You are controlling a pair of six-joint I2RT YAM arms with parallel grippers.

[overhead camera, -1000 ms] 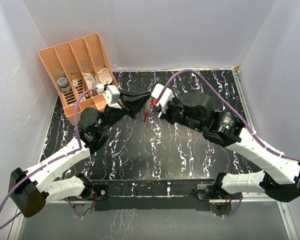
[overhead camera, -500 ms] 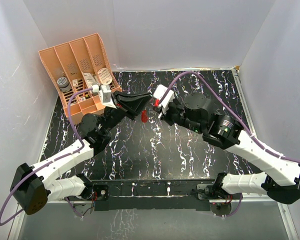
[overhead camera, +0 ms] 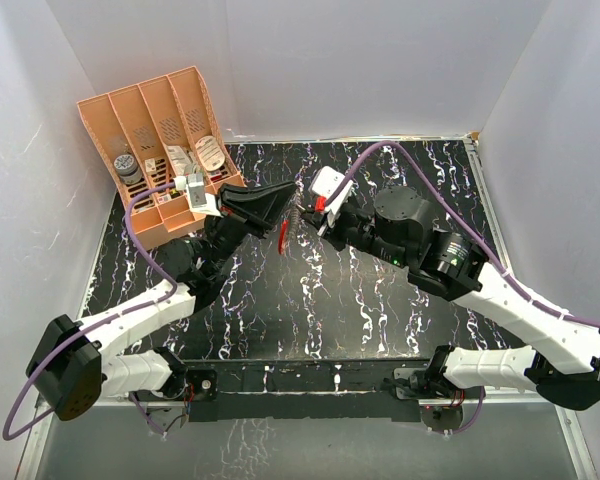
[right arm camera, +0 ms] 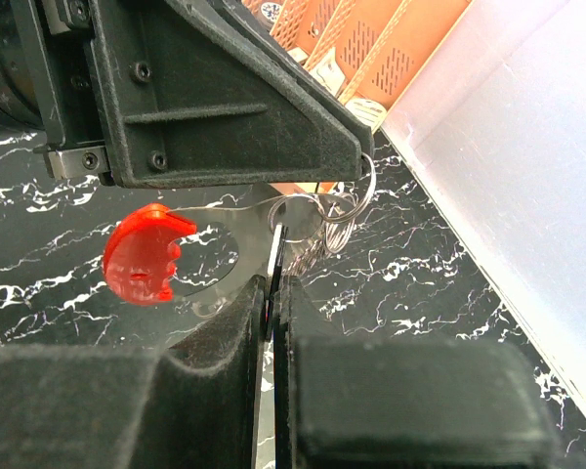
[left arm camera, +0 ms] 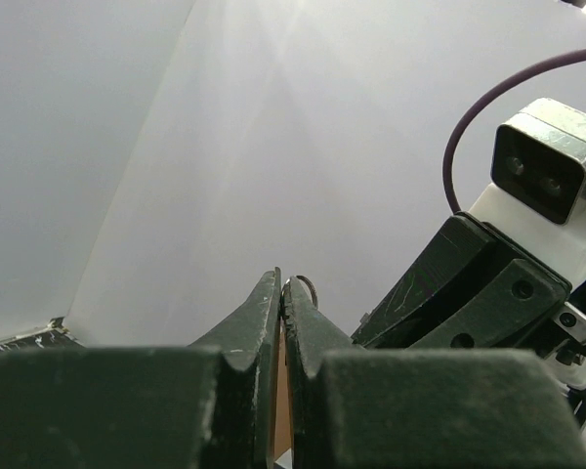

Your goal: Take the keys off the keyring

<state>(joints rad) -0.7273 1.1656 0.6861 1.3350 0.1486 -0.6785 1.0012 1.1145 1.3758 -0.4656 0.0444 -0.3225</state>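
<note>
- Left gripper (left arm camera: 281,285): fingers pressed together, tips pinching the thin wire ring of the keyring (right arm camera: 145,254).
- Right gripper (right arm camera: 272,278): fingers pressed together on the keyring's silvery flat edge beside the red tag. Its tips are just beside the left gripper's.
- Keyring: one, held in the air between both grippers above the table (overhead camera: 280,310).
- Wire loops: at least two; key not distinguishable among them.
- Organiser (overhead camera: 195,90): one, peach, four slots, far left. There is a dark round piece in the leftmost slot and pale tags in the others.

Peach organiser (overhead camera: 102,135), perhaps holding tags; black marbled table (overhead camera: 310,300).
</note>
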